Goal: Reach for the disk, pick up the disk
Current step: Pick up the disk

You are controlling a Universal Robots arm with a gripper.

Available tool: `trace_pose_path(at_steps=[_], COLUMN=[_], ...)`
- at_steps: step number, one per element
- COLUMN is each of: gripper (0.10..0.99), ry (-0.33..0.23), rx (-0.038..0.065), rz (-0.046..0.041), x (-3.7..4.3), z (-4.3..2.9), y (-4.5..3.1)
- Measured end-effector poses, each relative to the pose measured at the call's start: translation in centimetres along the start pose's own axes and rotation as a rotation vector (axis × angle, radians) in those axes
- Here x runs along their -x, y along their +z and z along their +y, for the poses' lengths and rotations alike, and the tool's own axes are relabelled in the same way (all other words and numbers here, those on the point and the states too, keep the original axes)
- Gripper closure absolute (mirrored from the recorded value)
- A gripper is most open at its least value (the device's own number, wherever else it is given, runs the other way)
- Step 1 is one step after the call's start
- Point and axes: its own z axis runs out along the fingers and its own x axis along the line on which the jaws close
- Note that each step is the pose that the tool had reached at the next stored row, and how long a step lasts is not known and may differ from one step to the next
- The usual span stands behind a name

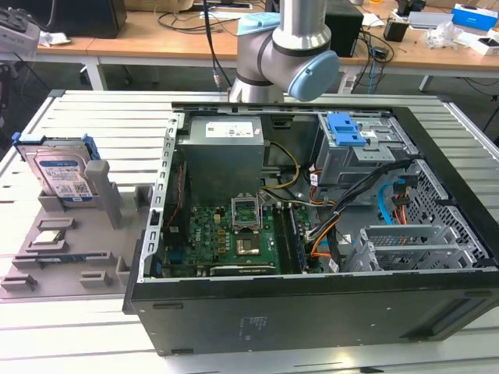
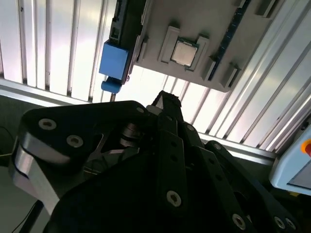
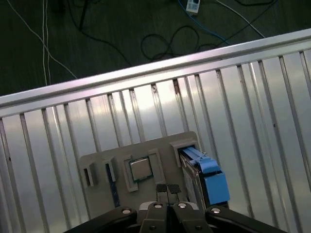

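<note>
Your disk [image 1: 58, 170], flat silver metal hard drive in blue plastic bracket, stands upright in grey plastic tray [image 1: 117, 266], at exterior view's left of open black computer case [image 1: 312, 319]. White-and-blue barcode label [image 1: 66, 181] faces camera, print unreadable. Black gripper [image 3: 167, 189]: fingertips pressed together, empty, over tray near small square silver chip [image 3: 141, 169], apart from disk.

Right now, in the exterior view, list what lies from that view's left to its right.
Disk standing in its grey holder → grey power supply inside the open computer case → grey drive cage with the blue latch.
</note>
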Motion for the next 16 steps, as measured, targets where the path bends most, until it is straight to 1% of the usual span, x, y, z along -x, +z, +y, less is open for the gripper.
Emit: trace_pose_path(at_steps=[2, 6, 12, 13, 14, 16], gripper=[0.980, 0.980, 0.973, 0.851, 0.851, 0.729], ry=[-0.020, -0.088, -0.091, -0.091, -0.091, -0.091], rx=[0.000, 0.000, 0.000, 0.000, 0.000, 0.000], rz=[0.0008, 0.0034, 0.0035, 0.0035, 0.0035, 0.0035], x=[0.00, 0.00, 0.00, 0.00, 0.00, 0.00], z=[0.00, 0.00, 0.00, 0.00, 0.00, 0.00], y=[0.00, 0.00, 0.00, 0.00, 0.00, 0.00])
